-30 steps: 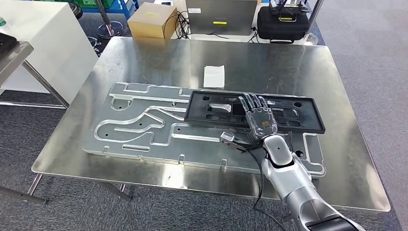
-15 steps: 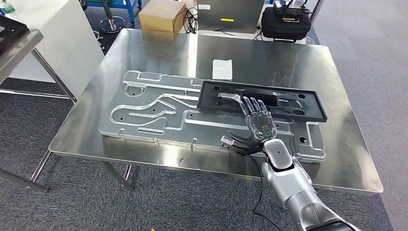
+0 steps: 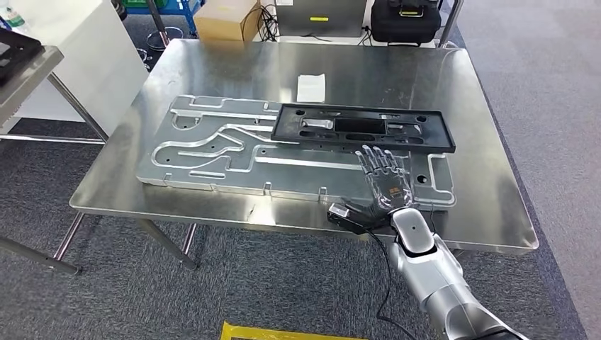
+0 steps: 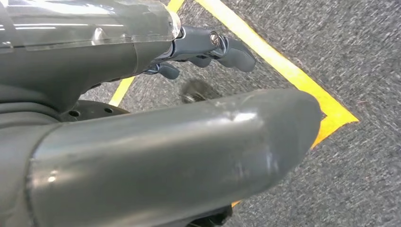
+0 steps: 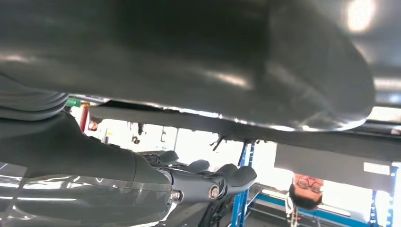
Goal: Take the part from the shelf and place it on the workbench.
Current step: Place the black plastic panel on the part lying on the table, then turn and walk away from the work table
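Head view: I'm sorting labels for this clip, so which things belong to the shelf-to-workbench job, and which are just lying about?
Job:
black part, lying on the grooved metal plate
workbench
right hand, fingers spread, holding nothing

Lying about:
white paper on the workbench
cardboard box on the floor behind
black case

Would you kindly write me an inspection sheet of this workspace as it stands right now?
Surface: steel workbench, shiny.
Job's things: black part lies flat on the grooved plate.
Clutter: white paper behind the plate.
Hands: right hand open over the plate's near edge, holding nothing; left hand hangs over the floor, fingers curled, holding nothing.
Cables: black cable along the right arm.
Surroundings: cardboard box, black case, yellow floor tape.
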Robot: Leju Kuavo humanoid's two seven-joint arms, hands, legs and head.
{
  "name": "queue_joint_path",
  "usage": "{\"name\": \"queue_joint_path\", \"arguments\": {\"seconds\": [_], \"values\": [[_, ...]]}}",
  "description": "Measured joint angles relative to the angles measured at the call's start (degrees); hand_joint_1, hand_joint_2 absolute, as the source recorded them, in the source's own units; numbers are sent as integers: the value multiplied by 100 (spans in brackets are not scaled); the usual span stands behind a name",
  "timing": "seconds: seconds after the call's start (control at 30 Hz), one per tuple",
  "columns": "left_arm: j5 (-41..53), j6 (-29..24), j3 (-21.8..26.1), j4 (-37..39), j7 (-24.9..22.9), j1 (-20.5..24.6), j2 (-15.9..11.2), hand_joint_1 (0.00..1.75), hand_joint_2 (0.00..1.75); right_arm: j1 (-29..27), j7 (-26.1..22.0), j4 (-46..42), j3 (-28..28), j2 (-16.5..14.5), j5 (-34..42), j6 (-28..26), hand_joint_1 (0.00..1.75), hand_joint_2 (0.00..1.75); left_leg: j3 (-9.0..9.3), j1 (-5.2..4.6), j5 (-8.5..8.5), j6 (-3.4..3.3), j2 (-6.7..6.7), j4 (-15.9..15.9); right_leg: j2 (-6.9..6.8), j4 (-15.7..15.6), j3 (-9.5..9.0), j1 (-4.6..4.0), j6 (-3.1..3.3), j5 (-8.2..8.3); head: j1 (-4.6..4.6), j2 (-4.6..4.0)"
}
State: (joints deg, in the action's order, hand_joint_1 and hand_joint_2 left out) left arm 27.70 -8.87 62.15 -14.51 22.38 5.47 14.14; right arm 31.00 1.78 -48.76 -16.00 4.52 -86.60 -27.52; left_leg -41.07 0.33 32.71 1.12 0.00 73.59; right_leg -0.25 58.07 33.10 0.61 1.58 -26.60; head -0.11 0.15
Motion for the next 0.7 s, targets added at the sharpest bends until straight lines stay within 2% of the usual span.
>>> {"name": "queue_joint_path", "arguments": {"seconds": [0.03, 0.07, 0.1, 0.13, 0.17, 0.2, 0.23, 0.27, 0.3, 0.33, 0.37, 0.4, 0.47, 0.5, 0.53, 0.57, 0.6, 0.63, 0.67, 0.7], "values": [[-1, 12, 2, 0, -1, 2, 0, 0, 0, -13, 0, 0, 0, 0, -2, -1, 0, 0, 43, -2, -39, -9, 0, 132, -1, 25, 81, -15, 1, 44, 1, 0], [-1, 21, 5, -1, -1, 3, -1, 0, 0, -25, 1, 0, 0, 0, -4, -4, 0, 0, 180, -10, -179, -34, -2, 58, 0, 53, 161, -32, 2, 86, -1, 0], [-2, 27, 7, -1, -1, 5, -1, 0, 0, -33, 2, 0, 0, 0, -7, -9, 0, 0, 403, -21, -347, -77, -5, -201, 3, 76, 231, -51, 3, 126, -1, 0], [-2, 31, 9, -1, -1, 10, -6, 0, 0, -38, 6, 0, 0, 0, -11, -17, 0, 0, 677, -36, -420, -141, -7, -595, 5, 91, 290, -66, -4, 169, 3, 0], [-1, 35, 11, -1, 2, 15, -11, 0, 0, -43, 12, 0, 0, 2, -16, -27, 0, 0, 947, -53, -424, -190, -8, -1017, 6, 98, 330, -73, -19, 212, 6, 0], [-1, 39, 13, 0, 3, 20, -15, 0, 0, -48, 21, 0, 0, 4, -21, -42, 0, 0, 1135, -72, -386, -224, -11, -1334, 3, 90, 354, -68, -47, 263, 7, 0], [-1, 42, 15, 0, 5, 26, -20, 0, 0, -57, 29, 1, -1, 7, -27, -57, 0, 0, 1240, -93, -339, -248, -12, -1539, -3, 72, 371, -51, -82, 317, 7, 0], [-1, 45, 17, 1, 7, 30, -20, 0, 0, -69, 34, 1, -1, 9, -32, -70, 0, 0, 1270, -111, -369, -256, -14, -1633, -6, 44, 377, -35, -120, 375, 2, 0], [-1, 45, 20, 2, 7, 33, -17, 0, 0, -84, 38, 2, -2, 14, -38, -81, 0, 0, 1258, -100, -445, -278, -5, -1685, -4, 17, 390, -27, -156, 414, 1, 0], [-1, 45, 23, 3, 7, 37, -15, 0, 0, -100, 40, 4, -3, 23, -42, -86, 0, 0, 1241, -88, -534, -306, 9, -1751, 5, 18, 410, -27, -189, 378, -2, 1], [-1, 45, 25, 4, 5, 42, -14, 0, 0, -110, 42, 8, -3, 32, -44, -89, 0, 0, 1205, -70, -631, -342, 27, -1817, 15, 106, 453, -30, -220, 231, 9, 1], [-1, 45, 27, 5, 3, 46, -12, 0, 0, -119, 44, 13, -4, 41, -48, -92, 0, 0, 1150, -51, -723, -366, 44, -1862, 24, 305, 524, -26, -249, -9, 22, 1], [-2, 45, 30, 7, -4, 49, -14, 0, 0, -145, 50, 32, -4, 45, -57, -99, 0, 0, 974, -57, -860, -389, 55, -1846, 28, 983, 704, 6, -308, -537, 43, 0], [-3, 45, 31, 8, -7, 48, -13, 0, 0, -170, 54, 44, -4, 46, -64, -105, 0, 0, 876, -54, -914, -379, 55, -1819, 27, 1304, 760, 25, -337, -654, 44, 0], [-3, 45, 32, 8, -8, 47, -13, 0, 0, -197, 60, 59, -4, 46, -71, -115, 0, 0, 770, -46, -966, -365, 55, -1780, 27, 1494, 748, 46, -369, -639, 44, 0], [-3, 45, 33, 9, -9, 48, -11, 0, 0, -218, 65, 74, -4, 46, -81, -129, 0, 0, 658, -32, -1013, -343, 55, -1732, 25, 1496, 645, 70, -400, -514, 45, 0], [-3, 45, 34, 10, -9, 50, -10, 0, 0, -231, 73, 87, -5, 46, -92, -149, 0, 0, 543, -16, -1055, -314, 55, -1673, 24, 1316, 450, 97, -430, -355, 46, 0], [-3, 45, 35, 12, -8, 53, -9, 0, 0, -235, 80, 97, -5, 45, -105, -170, 0, 0, 434, -3, -1094, -279, 54, -1603, 23, 988, 178, 125, -455, -273, 48, 0], [-3, 45, 36, 14, -8, 56, -8, 0, 0, -233, 86, 103, -7, 43, -116, -187, 0, 0, 337, 2, -1127, -243, 54, -1532, 29, 593, -102, 128, -458, -289, 52, 0], [-3, 45, 38, 16, -7, 58, -8, 0, 0, -236, 93, 107, -8, 41, -124, -204, 0, 0, 270, 2, -1165, -204, 53, -1483, 38, 296, -297, 123, -435, -348, 50, 0]]}}
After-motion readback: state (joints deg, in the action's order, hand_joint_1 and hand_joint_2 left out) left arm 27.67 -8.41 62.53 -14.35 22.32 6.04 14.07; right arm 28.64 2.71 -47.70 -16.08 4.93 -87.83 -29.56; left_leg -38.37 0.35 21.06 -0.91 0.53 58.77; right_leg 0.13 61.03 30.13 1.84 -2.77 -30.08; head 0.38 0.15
